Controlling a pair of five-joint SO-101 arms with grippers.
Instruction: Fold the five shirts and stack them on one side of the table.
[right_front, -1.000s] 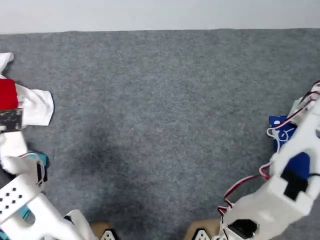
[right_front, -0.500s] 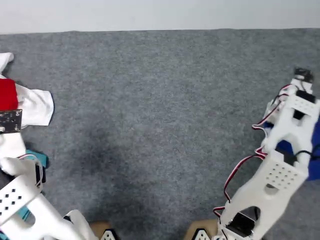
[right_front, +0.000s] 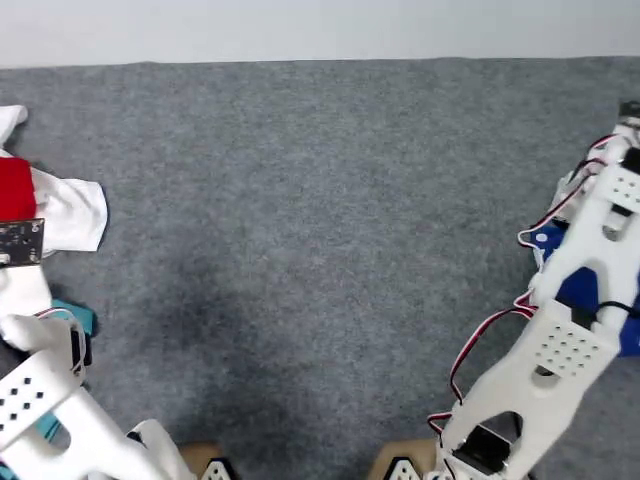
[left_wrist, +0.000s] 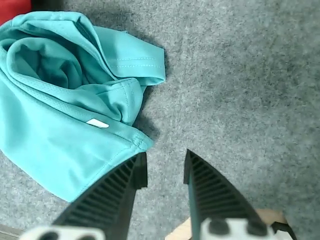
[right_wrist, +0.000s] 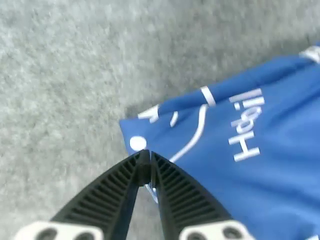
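High view, table (right_front: 320, 200) covered in grey felt.

- Left arm (right_front: 40, 390): at the 8 o'clock corner. Left gripper (left_wrist: 165, 162) stands open, a clear gap between the two dark ribbed fingers (left_wrist: 125, 185), holding nothing. It is above bare felt just beside the hem of the teal shirt (left_wrist: 65, 115).
- Teal shirt: crumpled and unfolded, at about 8 o'clock on the table, partly under the left arm.
- White shirt (right_front: 70, 215): at the 9 o'clock edge, one sleeve spread toward the centre. Red cloth (right_front: 15, 188) touches it on the outer side.
- Right arm (right_front: 560, 350): runs from 5 o'clock up to the 3 o'clock edge. Right gripper (right_wrist: 144, 156) is closed, fingertips pressed together over the corner of the blue shirt (right_wrist: 250, 165). No cloth shows between the fingers.
- Blue shirt: lies at 3 o'clock on the felt, white print facing up, unfolded, partly hidden by the right arm.
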